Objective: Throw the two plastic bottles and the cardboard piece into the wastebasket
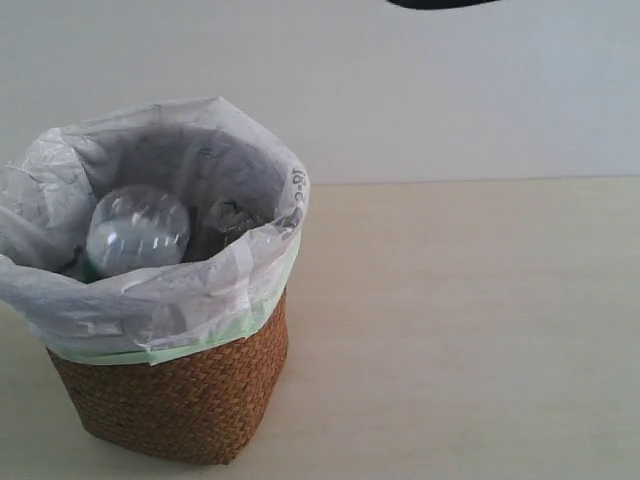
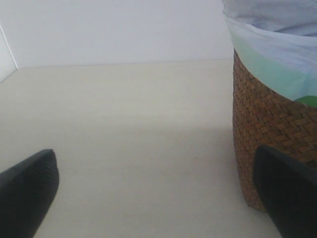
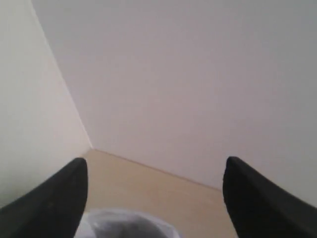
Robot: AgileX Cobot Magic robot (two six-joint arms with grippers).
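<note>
The wastebasket (image 1: 180, 400), brown wicker with a crinkly white bag, stands at the left of the exterior view. Inside it the rounded base of a clear plastic bottle (image 1: 138, 230) points up, and a second clear bottle (image 1: 228, 220) lies beside it, mostly hidden. The cardboard piece is not visible. My left gripper (image 2: 153, 163) is open and empty, low over the table, with the wastebasket (image 2: 267, 119) just beside one finger (image 2: 290, 193). My right gripper (image 3: 156, 163) is open and empty, high up, with the bag's rim (image 3: 124, 223) below it.
Pale wooden tabletop (image 1: 470, 330) stretches to the right of the basket, with a white wall behind. A dark rounded shape (image 1: 440, 3) pokes in at the top edge of the exterior view. Neither gripper shows in that view.
</note>
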